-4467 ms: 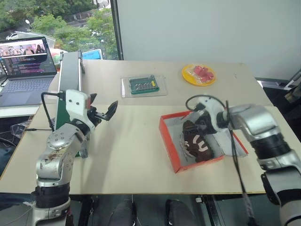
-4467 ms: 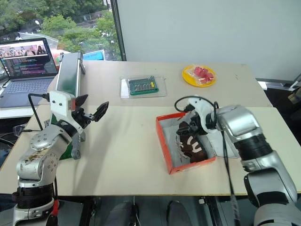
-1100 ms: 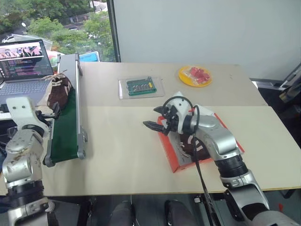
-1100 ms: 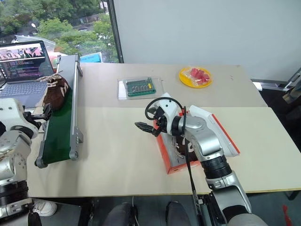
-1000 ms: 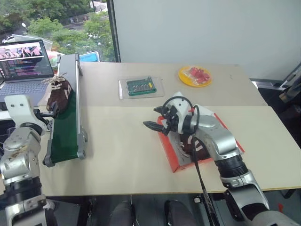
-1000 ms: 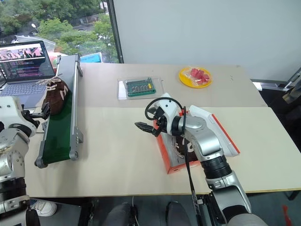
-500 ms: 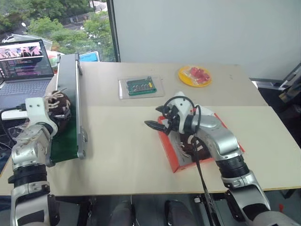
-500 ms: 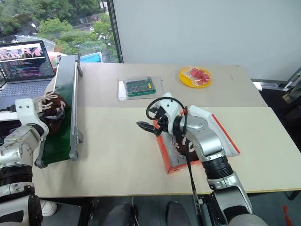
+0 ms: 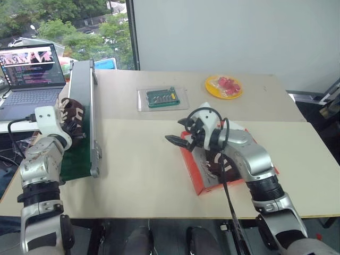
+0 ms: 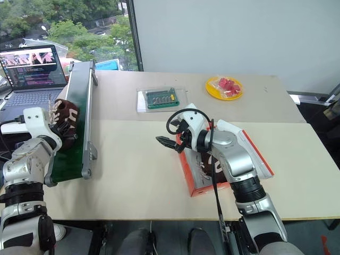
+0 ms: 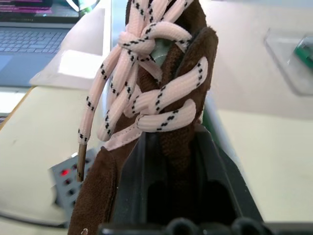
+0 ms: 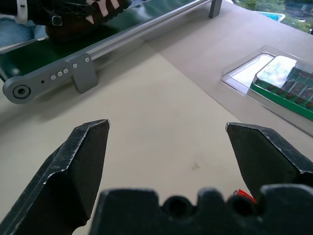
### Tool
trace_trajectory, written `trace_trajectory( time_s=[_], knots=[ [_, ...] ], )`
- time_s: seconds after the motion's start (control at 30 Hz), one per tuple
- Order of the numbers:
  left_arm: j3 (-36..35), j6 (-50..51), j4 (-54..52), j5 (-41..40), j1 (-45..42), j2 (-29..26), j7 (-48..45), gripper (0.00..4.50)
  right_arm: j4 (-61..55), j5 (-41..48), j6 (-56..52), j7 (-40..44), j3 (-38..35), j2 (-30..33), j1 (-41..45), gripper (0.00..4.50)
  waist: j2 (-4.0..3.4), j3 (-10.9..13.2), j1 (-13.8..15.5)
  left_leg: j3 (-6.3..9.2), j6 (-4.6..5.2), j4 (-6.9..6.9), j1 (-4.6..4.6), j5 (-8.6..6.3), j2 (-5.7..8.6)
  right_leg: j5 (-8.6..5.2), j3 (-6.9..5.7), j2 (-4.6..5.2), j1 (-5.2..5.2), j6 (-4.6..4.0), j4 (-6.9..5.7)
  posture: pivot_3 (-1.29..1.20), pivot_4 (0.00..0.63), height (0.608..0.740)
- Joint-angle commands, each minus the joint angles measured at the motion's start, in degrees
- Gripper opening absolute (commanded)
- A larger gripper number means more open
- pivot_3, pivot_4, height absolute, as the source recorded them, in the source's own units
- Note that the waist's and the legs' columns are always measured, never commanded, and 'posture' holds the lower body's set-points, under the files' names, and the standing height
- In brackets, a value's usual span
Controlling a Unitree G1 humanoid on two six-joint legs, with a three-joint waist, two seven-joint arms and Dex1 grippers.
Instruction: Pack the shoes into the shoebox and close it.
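The left gripper (image 11: 176, 161) was clamped on a brown shoe (image 9: 70, 116) over the green conveyor (image 9: 79, 138) at nine o'clock; the right gripper (image 9: 178, 139) hung wide apart beside the red shoebox (image 9: 192, 167), which held the other shoe (image 9: 217, 163); no writing was legible.

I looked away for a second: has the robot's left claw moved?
Yes. The left gripper has reached in over the green conveyor belt and shut on the brown shoe lying there.
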State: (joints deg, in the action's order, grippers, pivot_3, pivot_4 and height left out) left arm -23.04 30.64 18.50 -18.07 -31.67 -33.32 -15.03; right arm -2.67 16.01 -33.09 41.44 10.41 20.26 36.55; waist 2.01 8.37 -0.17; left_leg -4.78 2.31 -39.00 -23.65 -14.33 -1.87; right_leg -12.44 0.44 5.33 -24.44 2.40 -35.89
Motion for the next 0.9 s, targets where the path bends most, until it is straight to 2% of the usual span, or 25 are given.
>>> trace_trajectory(
  time_s=[0.03, 0.13, 0.27, 0.4, 0.63, 0.9],
  knots=[
    [-0.2, 1.2, -7.1, -2.2, -4.2, 0.2, 0.2, 0.27, -2.4, 1.5, -0.5, -0.4, -2.3, -0.1, 0.9, 4.50, 0.00, 0.0, -0.1, 0.00, -0.01, 0.00, -0.08, 0.00, 0.00, 0.00, 0.00, 0.00, -0.08, 0.00, 0.00, 0.00, 0.150, 0.740],
    [0.5, 3.6, -10.7, -4.6, -6.7, 1.9, -0.1, 0.27, -2.7, 4.3, -2.1, -1.8, -5.2, -1.9, 1.7, 4.50, 0.01, 0.0, -0.1, -0.01, -0.02, -0.01, -0.13, 0.01, 0.01, 0.00, 0.00, 0.00, -0.10, 0.00, 0.00, 0.00, 0.150, 0.740],
    [4.6, 8.7, -17.6, -9.3, -10.1, 6.5, -1.9, 0.27, -1.5, 15.8, -10.6, -9.0, -16.9, -7.8, 6.7, 4.50, 0.01, 0.0, -0.3, 0.00, -0.02, -0.03, -0.10, 0.02, 0.01, 0.01, 0.02, -0.01, -0.07, 0.01, -0.03, 0.00, 0.150, 0.740],
    [11.0, 11.9, -20.8, -10.9, -12.7, 12.0, -3.5, 0.27, 1.8, 25.3, -16.6, -15.4, -27.0, -10.3, 12.4, 4.50, 0.01, 0.0, 0.2, 0.06, -0.06, -0.04, -0.12, 0.04, 0.00, 0.02, -0.01, 0.02, -0.06, 0.03, -0.04, 0.00, 0.150, 0.740],
    [15.7, 11.7, -19.3, -11.5, -17.2, 17.8, -5.1, 0.27, 4.7, 33.8, -23.0, -22.7, -34.0, -10.2, 16.4, 4.50, -0.02, 0.0, -0.7, 0.00, -0.03, 0.02, -0.12, 0.05, 0.02, 0.02, 0.07, -0.05, -0.10, 0.02, 0.00, 0.00, 0.150, 0.740],
    [16.8, 13.1, -19.7, -12.5, -19.8, 24.0, -3.2, 0.27, 3.6, 39.8, -25.2, -28.5, -36.0, -10.8, 16.0, 4.50, -0.03, 0.0, -0.7, 0.00, -0.01, 0.02, -0.12, 0.04, 0.03, 0.02, 0.11, -0.05, -0.10, 0.03, 0.02, 0.00, 0.150, 0.740]
  ],
)
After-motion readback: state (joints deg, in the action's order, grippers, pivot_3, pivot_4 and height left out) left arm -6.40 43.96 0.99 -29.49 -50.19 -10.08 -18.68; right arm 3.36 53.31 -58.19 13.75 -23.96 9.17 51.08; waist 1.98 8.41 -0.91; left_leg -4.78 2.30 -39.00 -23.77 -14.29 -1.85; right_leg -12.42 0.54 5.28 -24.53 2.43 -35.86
